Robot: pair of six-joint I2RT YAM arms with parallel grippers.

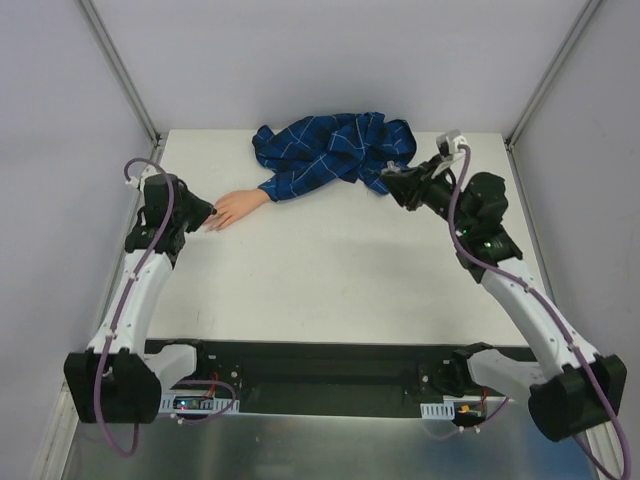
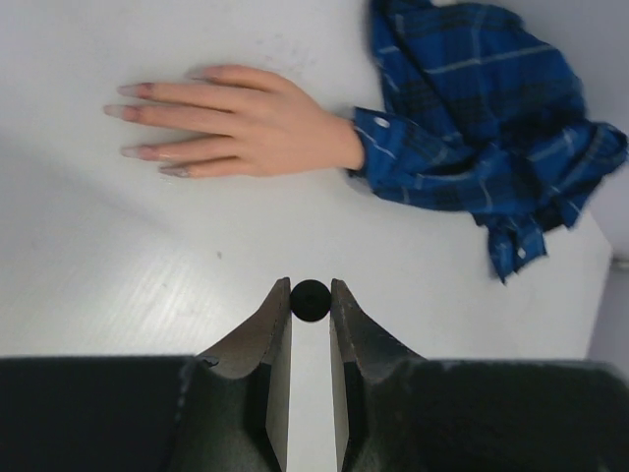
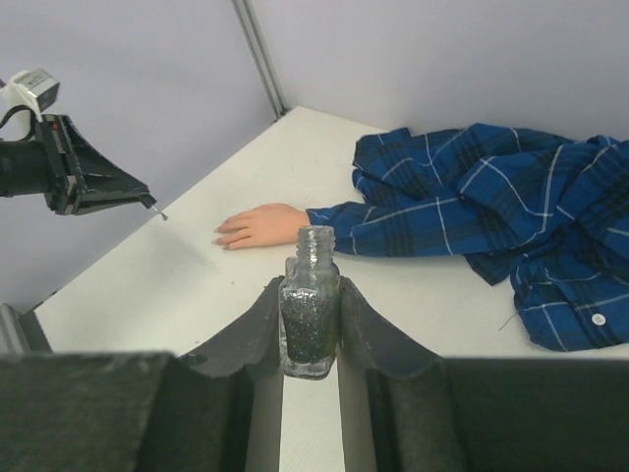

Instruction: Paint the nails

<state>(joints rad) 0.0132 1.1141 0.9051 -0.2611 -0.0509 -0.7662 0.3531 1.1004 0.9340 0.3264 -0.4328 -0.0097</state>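
Note:
The peach dummy hand (image 1: 238,207) lies palm down on the table, and its blue checked sleeve (image 1: 300,178) runs back to a crumpled shirt. In the left wrist view the nails (image 2: 131,90) show at the fingertips, pointing left. My left gripper (image 1: 207,217) is just left of those fingertips, shut on the polish brush's round dark cap (image 2: 311,300). The thin brush tip (image 3: 160,212) sticks out of it above the table, short of the hand (image 3: 257,224). My right gripper (image 1: 392,184) is shut on the open glass polish bottle (image 3: 310,315), upright, with dark glittery polish.
The crumpled blue checked shirt (image 1: 335,148) covers the back middle of the table, right next to my right gripper. Grey walls and corner posts (image 1: 120,70) close in the table at the back and sides. The white tabletop (image 1: 330,280) lies between the arms.

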